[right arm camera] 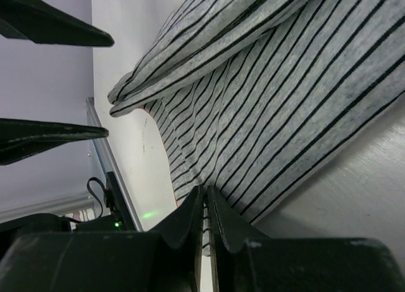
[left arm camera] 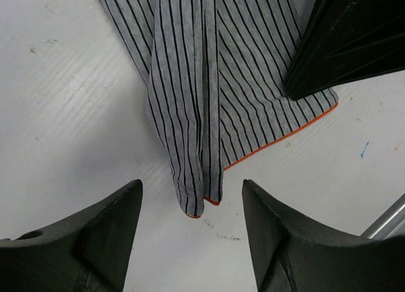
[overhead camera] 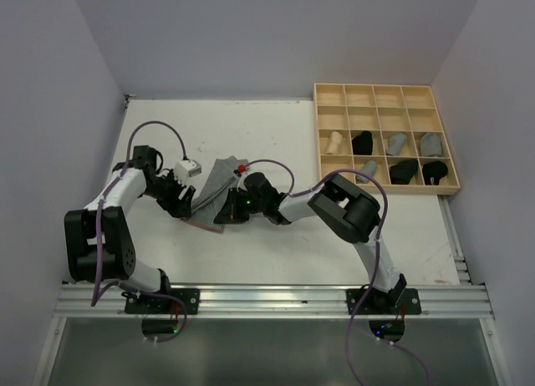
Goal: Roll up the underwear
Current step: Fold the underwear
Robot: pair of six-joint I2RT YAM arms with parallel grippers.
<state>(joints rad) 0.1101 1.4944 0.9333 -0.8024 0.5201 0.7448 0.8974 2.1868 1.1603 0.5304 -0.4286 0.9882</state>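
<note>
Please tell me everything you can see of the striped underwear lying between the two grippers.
The striped underwear is light grey cloth with thin black stripes and an orange-edged hem. It lies on the white table, folded lengthwise into overlapping layers that narrow to a tip. The right gripper is shut on one edge. The left gripper is open, one finger on each side of the tip, not touching it.

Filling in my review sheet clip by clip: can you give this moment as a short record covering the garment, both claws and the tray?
garment: striped underwear, grey with black stripes and orange trim, partly folded, lying on the table
left claw: open, fingers either side of the folded narrow end, not touching it
right claw: shut, pinching the garment's edge
tray: wooden grid tray at far right, holding seven rolled garments in its two nearest rows
progress: no roll visible yet
</note>
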